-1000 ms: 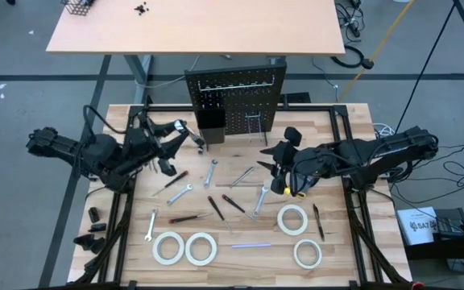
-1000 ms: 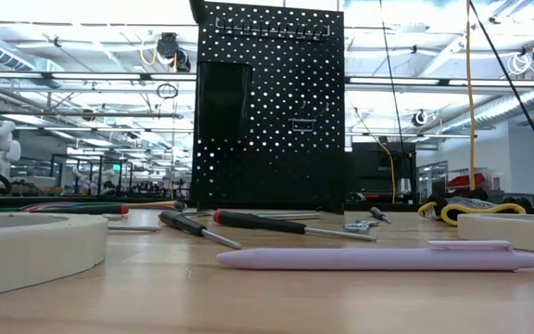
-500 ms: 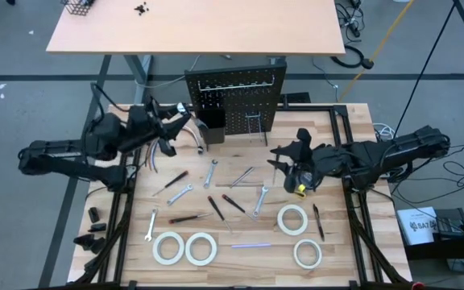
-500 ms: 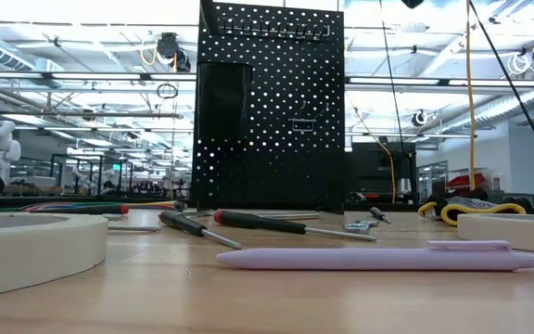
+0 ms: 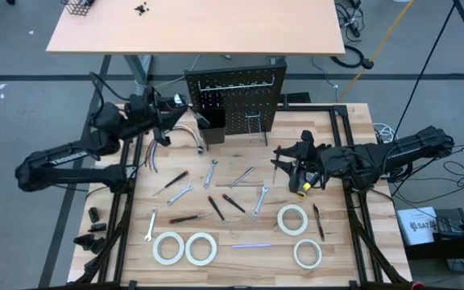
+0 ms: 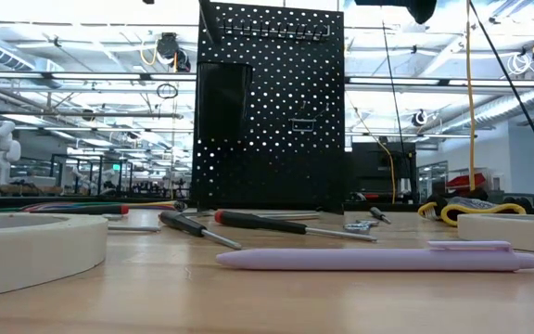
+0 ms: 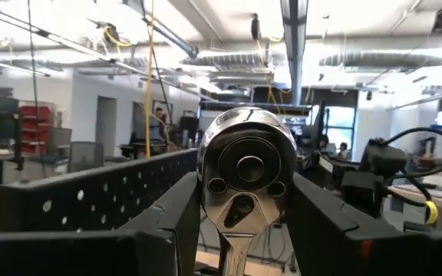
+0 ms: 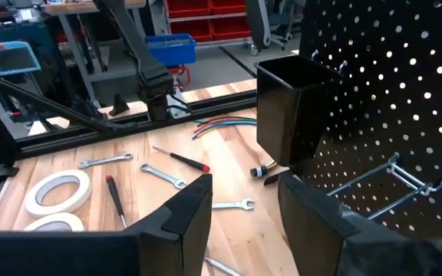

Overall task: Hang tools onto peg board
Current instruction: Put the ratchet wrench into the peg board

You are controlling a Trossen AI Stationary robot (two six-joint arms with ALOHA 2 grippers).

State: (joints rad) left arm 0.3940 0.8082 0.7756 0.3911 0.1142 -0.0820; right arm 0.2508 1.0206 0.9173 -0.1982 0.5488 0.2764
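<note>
My left gripper (image 5: 172, 111) hovers by the upper left edge of the black peg board (image 5: 236, 97), shut on a chrome ratchet (image 7: 245, 165). The left wrist view shows the peg board's (image 7: 90, 199) top edge just ahead. My right gripper (image 8: 244, 199) hangs open and empty over the table in front of the peg board's (image 8: 390, 92) wire hooks, right of its black bin (image 8: 290, 111). Lying flat on the table are silver wrenches (image 5: 210, 173), screwdrivers (image 5: 216, 207) and white tape rolls (image 5: 201, 248). My left gripper pinches the ratchet between its two fingers (image 7: 183, 218), which sit on the two sides just below the round head (image 7: 240, 230). The head stands out beyond the fingertips, its face toward the camera. The ratchet is lifted clear of the table; its handle reaches toward the bin.
A curved grey cable bundle (image 5: 190, 135) lies on the table left of the bin. A lilac pen (image 5: 252, 245) lies near the front edge between the tape rolls. A second wooden table (image 5: 192, 24) stands behind the peg board.
My left gripper has swung toward the table's far edge, carrying the ratchet over beside the peg board's left top corner, and has turned about. My right gripper has drawn back a little toward the right edge, sunk slightly and rolled, staying open.
</note>
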